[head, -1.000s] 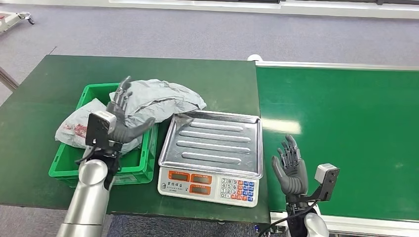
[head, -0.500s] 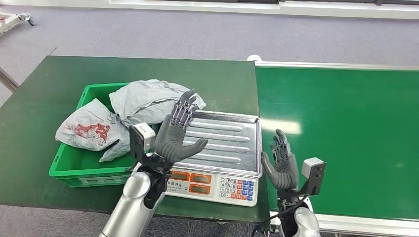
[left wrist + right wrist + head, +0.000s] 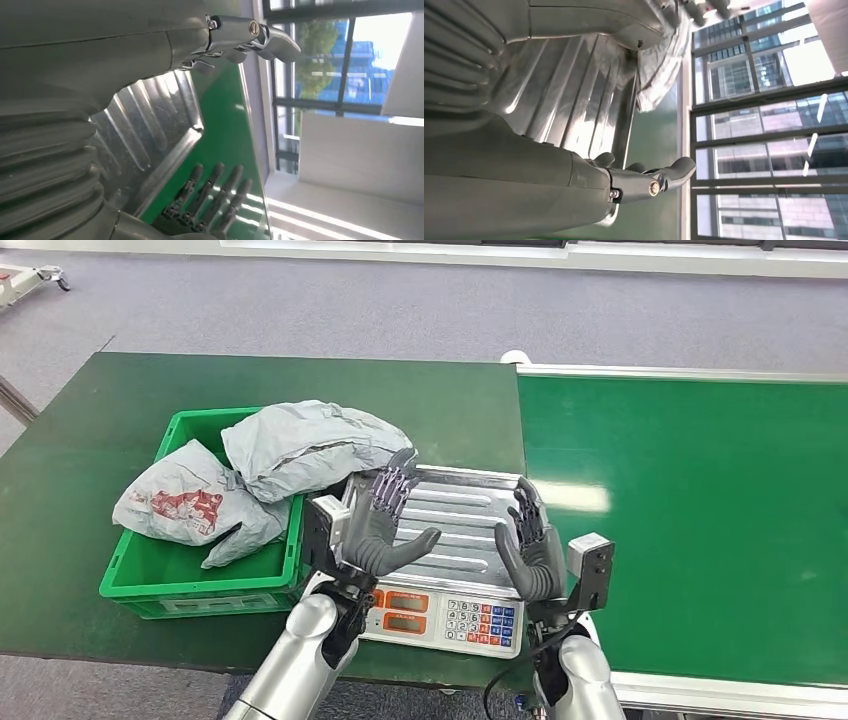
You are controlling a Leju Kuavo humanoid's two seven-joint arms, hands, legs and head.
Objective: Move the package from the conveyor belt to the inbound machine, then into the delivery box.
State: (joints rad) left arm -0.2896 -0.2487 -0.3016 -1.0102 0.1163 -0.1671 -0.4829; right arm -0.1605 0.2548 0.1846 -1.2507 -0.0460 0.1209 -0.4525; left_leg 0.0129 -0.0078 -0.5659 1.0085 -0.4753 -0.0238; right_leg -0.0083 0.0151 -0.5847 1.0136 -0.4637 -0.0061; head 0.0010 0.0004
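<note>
The left hand [image 3: 385,525] is raised over the near left part of the scale's steel tray [image 3: 455,502], palm turned toward the right, fingers spread and straight, thumb sticking out to the side, holding nothing. The right hand [image 3: 530,550] stands opposite it over the tray's near right corner, palm facing the left hand, fingers likewise apart and pointing up, also holding nothing. The scale [image 3: 430,615] sits at the near edge of the dark green table [image 3: 90,420], its orange displays and keypad facing the robot, right next to the conveyor belt [image 3: 700,510]. The grey package [image 3: 305,445] lies across the far right corner of the green box [image 3: 205,575], one end hanging over the box rim and reaching the tray's far left corner. A white bag with red print [image 3: 180,502] rests in the same box, draped over its left rim and touching the grey package. In the right wrist view the ribbed tray [image 3: 574,105] and the crumpled end of the grey package [image 3: 664,70] appear just beyond it.
</note>
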